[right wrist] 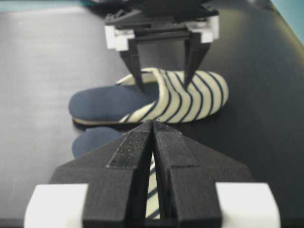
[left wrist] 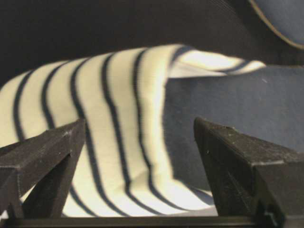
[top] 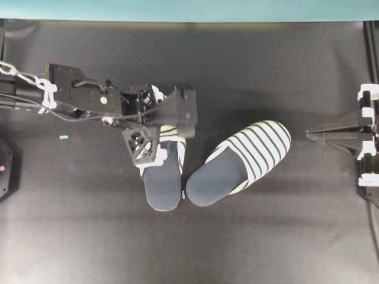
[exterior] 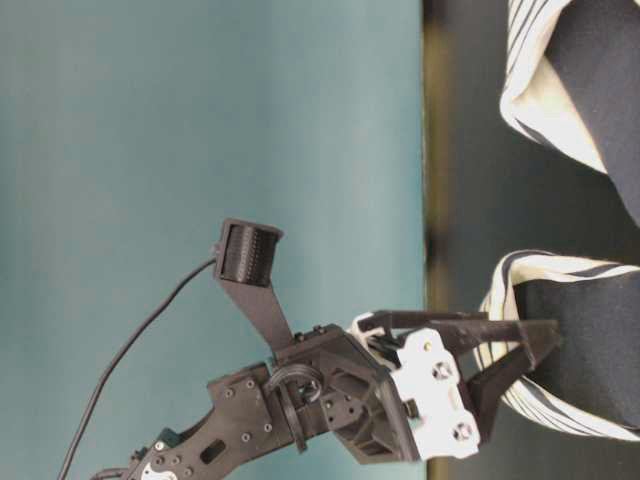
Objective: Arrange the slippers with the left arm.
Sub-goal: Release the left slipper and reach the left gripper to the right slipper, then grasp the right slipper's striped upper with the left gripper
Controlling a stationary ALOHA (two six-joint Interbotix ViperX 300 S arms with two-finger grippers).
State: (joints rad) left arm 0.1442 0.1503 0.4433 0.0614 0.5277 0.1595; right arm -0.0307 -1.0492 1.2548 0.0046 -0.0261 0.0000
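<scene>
Slippers (top: 201, 163) on black table (top: 266, 236), heels nearly touching, toes splayed apart, left gripper (top: 163, 127) over the left slipper's (top: 163, 177) striped upper, fingers (left wrist: 47, 156) spread apart, nothing clamped, right gripper (top: 314, 135) well apart at the right, fingers together.

Soft striped cloth slippers (top: 237, 165) (seemingly ribbed), matt black table (top: 89, 225)

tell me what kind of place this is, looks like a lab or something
Most likely a robot lab bench. Two black robot arms, the left arm and the right gripper, face each other over a black table with a plain teal wall behind. Only a pair of striped slippers lies between them.
</scene>
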